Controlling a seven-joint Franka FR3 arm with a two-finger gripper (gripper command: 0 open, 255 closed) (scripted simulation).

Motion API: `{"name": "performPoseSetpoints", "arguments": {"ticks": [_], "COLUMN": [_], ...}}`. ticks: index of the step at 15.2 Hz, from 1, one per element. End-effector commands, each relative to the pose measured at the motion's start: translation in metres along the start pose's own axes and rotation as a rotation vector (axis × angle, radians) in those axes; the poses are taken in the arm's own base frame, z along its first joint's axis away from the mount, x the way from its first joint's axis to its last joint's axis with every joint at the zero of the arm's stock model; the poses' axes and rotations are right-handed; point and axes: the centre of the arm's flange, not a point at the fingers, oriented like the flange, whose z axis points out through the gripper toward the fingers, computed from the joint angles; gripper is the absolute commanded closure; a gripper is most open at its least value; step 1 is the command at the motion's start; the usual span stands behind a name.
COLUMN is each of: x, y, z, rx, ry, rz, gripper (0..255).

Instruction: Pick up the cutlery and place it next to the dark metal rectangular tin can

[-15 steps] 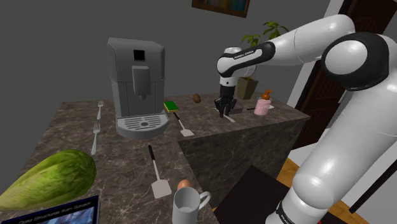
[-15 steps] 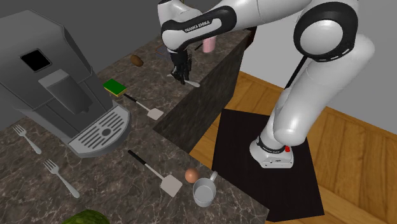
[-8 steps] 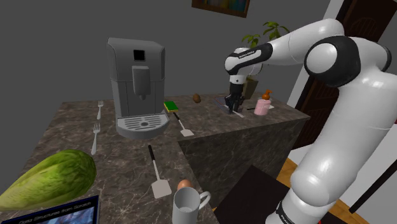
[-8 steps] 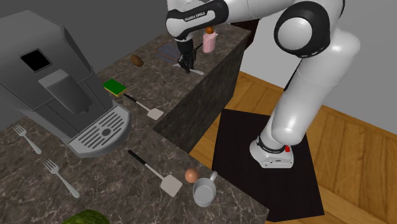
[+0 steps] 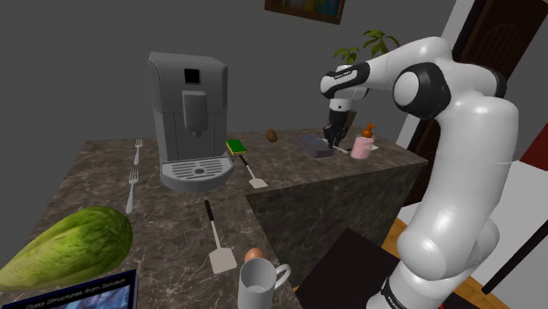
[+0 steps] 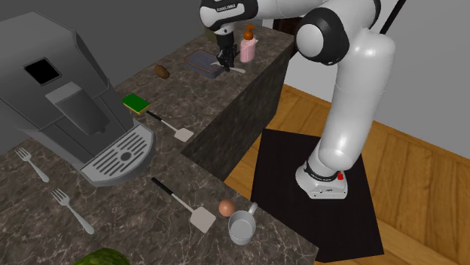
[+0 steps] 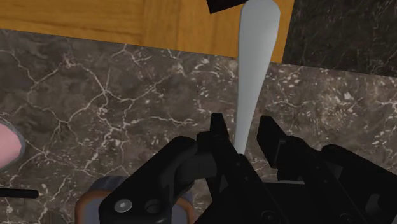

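The pick-up part of the job is looking done. In the wrist view the pincer (image 7: 240, 129) is gripping the cutlery (image 7: 253, 57), a pale grey, flat piece, closed around its narrow end with one black finger on each side.

In the second exterior view the pincer (image 6: 223, 63) is hanging over the worktop (image 6: 169, 94) at the upper middle of the frame. The dark rectangular tin (image 6: 201, 62) is sitting just to its left and a pink bottle (image 6: 246, 50) just to its right. The cutlery (image 6: 236, 69) is showing there as a small pale sliver at the pincer's lower right, on the side away from the tin. So the piece is being held between tin and bottle, close to where it is meant to go. I cannot tell whether its underside is touching the worktop or riding just above it.

What is left, as I judge it, is setting the piece down beside the tin and opening the fingers.

The long axis is running straight out from between the fingers. The piece is widening as it goes and pointing toward the worktop's edge, with its far end showing against the wooden floor (image 7: 127, 19) beyond. In the second exterior view that axis is slanting down and to the right, away from the tin and not alongside it.
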Motion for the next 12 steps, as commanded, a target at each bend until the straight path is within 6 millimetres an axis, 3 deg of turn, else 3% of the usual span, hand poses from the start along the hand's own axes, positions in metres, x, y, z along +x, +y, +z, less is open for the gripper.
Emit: {"name": "performPoseSetpoints", "arguments": {"ticks": [1, 2, 12], "x": [0.008, 0.013, 0.021], "y": [0.024, 0.038, 0.038], "z": [0.0, -0.001, 0.052], "rx": [-0.001, -0.001, -0.001], "ry": [0.0, 0.0, 0.0], "rz": [-0.001, -0.001, -0.001], "gripper": [255, 255, 255]}}
